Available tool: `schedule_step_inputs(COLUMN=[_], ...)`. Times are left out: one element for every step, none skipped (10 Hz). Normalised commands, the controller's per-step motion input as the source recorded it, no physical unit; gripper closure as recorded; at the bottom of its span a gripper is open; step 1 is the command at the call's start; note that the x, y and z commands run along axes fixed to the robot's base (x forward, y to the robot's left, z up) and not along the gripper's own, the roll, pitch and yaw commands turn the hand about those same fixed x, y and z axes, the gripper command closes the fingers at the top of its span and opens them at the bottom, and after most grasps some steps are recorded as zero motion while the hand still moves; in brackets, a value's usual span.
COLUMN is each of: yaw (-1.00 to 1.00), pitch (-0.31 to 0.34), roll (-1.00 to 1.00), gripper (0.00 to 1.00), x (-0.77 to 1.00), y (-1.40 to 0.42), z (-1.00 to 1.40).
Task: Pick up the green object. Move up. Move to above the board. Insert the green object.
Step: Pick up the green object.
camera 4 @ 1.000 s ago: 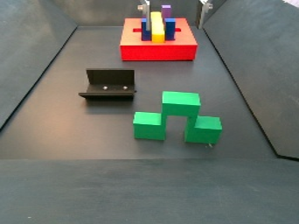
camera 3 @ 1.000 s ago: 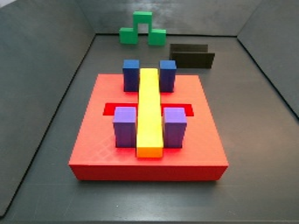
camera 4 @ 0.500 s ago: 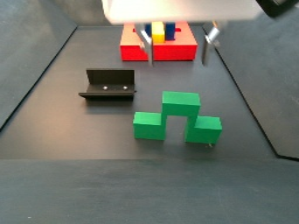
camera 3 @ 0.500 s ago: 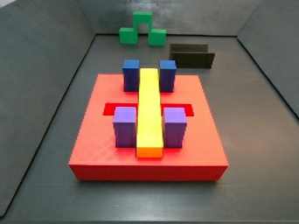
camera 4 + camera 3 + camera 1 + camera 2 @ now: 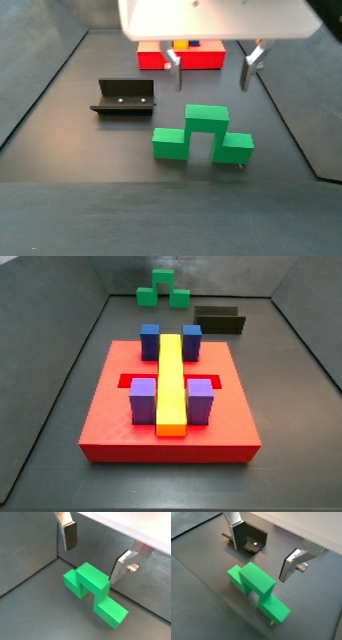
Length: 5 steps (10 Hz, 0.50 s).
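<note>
One open gripper (image 5: pixel 210 61) hovers above the green object (image 5: pixel 201 135); nothing bears writing.

Smooth plastic green object (image 5: pixel 93 592); silver-metal claw (image 5: pixel 95 551) fingers.

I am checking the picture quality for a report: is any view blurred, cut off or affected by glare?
Both wrist views are sharp on the green object and the open claw above it. In a side view the arm's pale body fills the top edge, hiding part of the board. In the other, everything looks evenly lit, without glare, but the claw is not shown.
</note>
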Motion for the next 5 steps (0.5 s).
schedule_step_inputs(yaw=[0.06, 0.02, 0.00, 0.00, 0.00], pitch=[0.023, 0.003, 0.000, 0.019, 0.020], roll=[0.00, 0.00, 0.00, -0.06, -0.05], gripper=[0.00, 0.00, 0.00, 0.00, 0.00], x=[0.33, 0.07, -0.08, -0.18, -0.15], y=[0.23, 0.16, 0.12, 0.14, 0.08], z=[-0.25, -0.25, -0.42, -0.25, -0.21])
